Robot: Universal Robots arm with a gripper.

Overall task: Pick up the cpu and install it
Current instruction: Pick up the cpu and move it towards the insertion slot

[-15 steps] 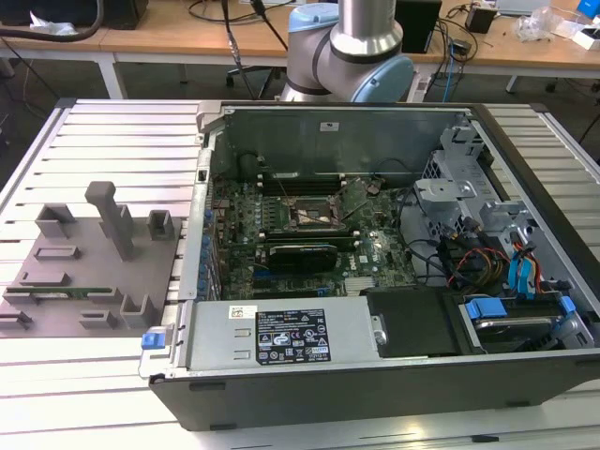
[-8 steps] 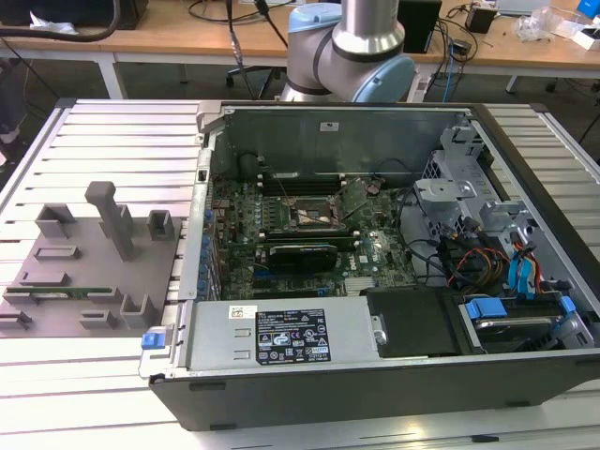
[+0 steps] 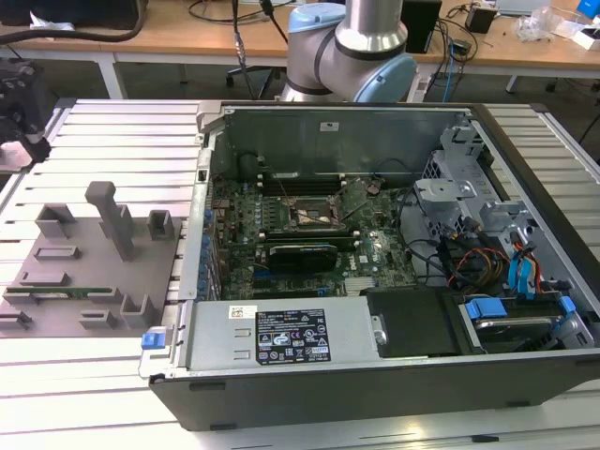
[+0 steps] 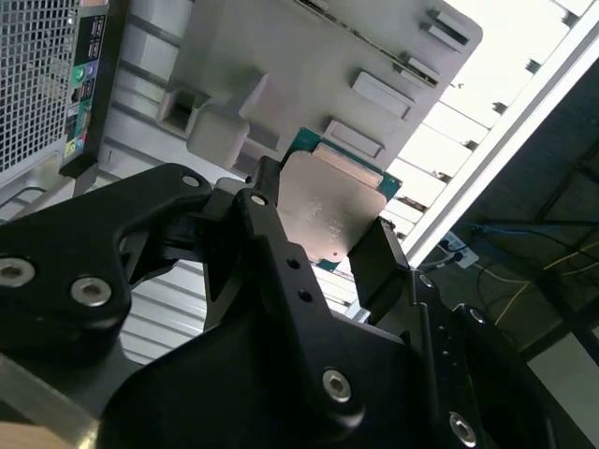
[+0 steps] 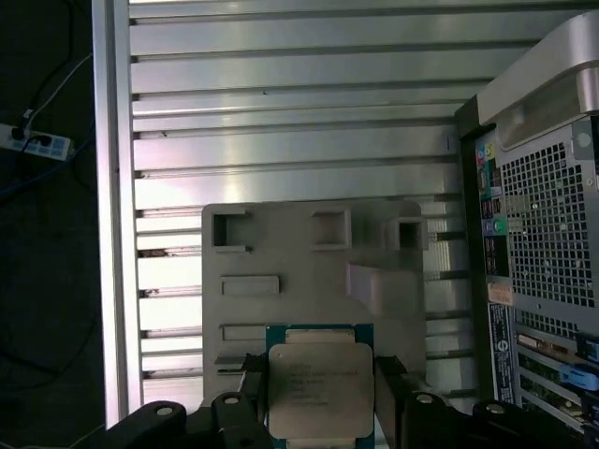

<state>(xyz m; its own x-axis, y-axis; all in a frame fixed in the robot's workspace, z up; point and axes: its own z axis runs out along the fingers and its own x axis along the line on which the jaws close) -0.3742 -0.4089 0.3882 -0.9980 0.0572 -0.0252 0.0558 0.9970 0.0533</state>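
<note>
My jaws grip one square cpu [image 5: 320,388] by two opposite edges, no side longer, silvery top facing both wrist cameras, one grey fixture plate [image 5: 281,253] behind it.

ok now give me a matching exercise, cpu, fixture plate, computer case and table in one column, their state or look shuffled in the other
Things:
1. cpu
2. fixture plate
3. computer case
4. table

States:
A. open, circuit board showing
B. silvery metal slats
C. clamped in the gripper
D. pale grey, with raised blocks and slots

Pairs: 1-C, 2-D, 3-A, 4-B
</note>
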